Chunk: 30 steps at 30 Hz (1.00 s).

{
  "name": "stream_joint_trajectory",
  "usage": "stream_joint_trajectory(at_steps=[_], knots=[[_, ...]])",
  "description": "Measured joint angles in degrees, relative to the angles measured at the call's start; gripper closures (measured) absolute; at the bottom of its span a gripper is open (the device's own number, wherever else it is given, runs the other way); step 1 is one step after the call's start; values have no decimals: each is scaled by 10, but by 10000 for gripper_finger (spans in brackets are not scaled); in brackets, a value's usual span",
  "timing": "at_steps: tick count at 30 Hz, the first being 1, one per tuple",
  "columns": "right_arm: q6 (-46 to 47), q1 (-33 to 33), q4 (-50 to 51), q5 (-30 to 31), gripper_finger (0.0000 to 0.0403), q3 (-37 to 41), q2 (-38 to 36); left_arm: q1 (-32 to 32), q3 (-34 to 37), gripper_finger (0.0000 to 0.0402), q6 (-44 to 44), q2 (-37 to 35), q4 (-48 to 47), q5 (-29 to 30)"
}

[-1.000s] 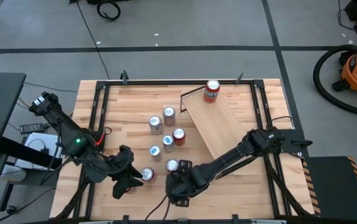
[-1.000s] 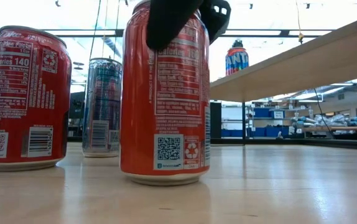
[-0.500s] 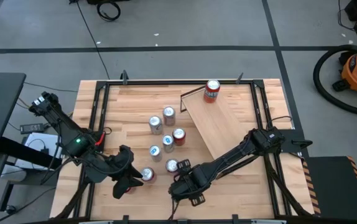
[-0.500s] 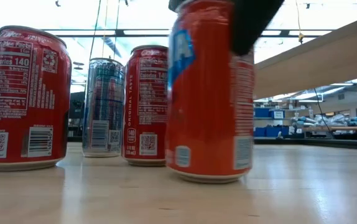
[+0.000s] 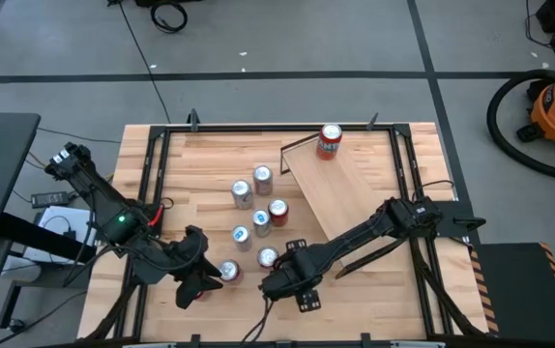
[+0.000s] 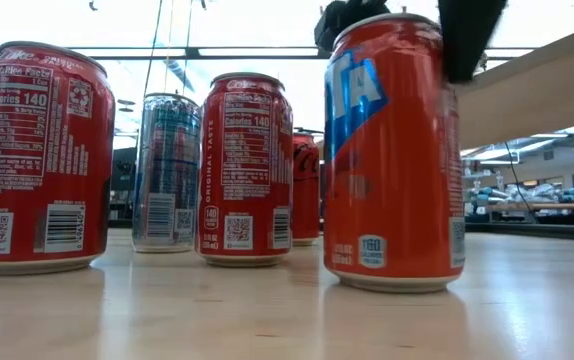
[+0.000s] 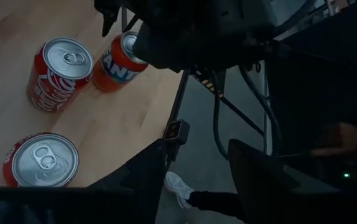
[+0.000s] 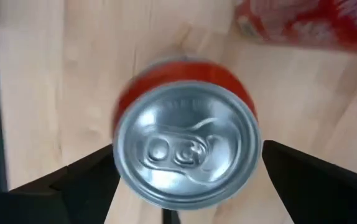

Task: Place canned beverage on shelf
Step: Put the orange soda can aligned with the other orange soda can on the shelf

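Note:
My right gripper [image 5: 276, 282] is open around an orange soda can [image 6: 392, 150] near the table's near edge. The can also shows from above in the right wrist view [image 8: 188, 152] and in the left wrist view [image 7: 119, 62]; in the high view the gripper hides it. The shelf [image 5: 340, 193], a sloped light wood board, stands to the far right with one red can [image 5: 330, 141] at its far end. My left gripper [image 5: 195, 280] is open and empty beside a red can [image 5: 229, 272] at the near edge. My right gripper has the orange can's upper side wall [image 8: 119, 143] between its two fingers [image 8: 85, 180], one on either side just below the rim. The fingers come from above, pointing down. The can is upright, its base [image 6: 392, 283] at the tabletop.
Several more cans stand in a group [image 5: 258, 208] left of the shelf, one [image 5: 268, 258] close to the right gripper. In the low view they stand left of the orange can [image 6: 237, 170]. A black frame [image 5: 152, 193] runs around the table. A person's shoe [image 7: 178, 186] shows below the near edge.
My right gripper has slid toward the table's right edge with the orange can. The can has stayed upright and has turned about its axis, so that its logo side now faces the near edge. The cans behind it have come into view.

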<state>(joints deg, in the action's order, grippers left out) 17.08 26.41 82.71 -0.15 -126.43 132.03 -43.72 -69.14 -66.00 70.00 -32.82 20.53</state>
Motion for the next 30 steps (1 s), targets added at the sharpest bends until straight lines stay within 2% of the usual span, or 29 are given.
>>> stream_joint_trajectory(at_steps=[3, 8, 16, 23, 27, 30], knots=[[67, 0, 3, -25, 7, -25, -6, 0, 0, 216, 0, 0, 0, 0], [197, 4, 7, -26, 4, -44, -6, 0, 0, 216, -3, 0, 0, 0], [374, 4, 2, 21, 3, -44, -6, 0, 0, 216, -4, 0, 0, 0], [471, 5, 0, 36, 3, -44, -6, 0, 0, 216, -3, 0, 0, 0], [490, 3, -3, 36, 3, -26, -7, 0, 0, 216, 6, 0, 0, 0], [492, 1, -37, 14, 3, -7, -7, 0, 0, 216, 7, 0, 0, 0]])
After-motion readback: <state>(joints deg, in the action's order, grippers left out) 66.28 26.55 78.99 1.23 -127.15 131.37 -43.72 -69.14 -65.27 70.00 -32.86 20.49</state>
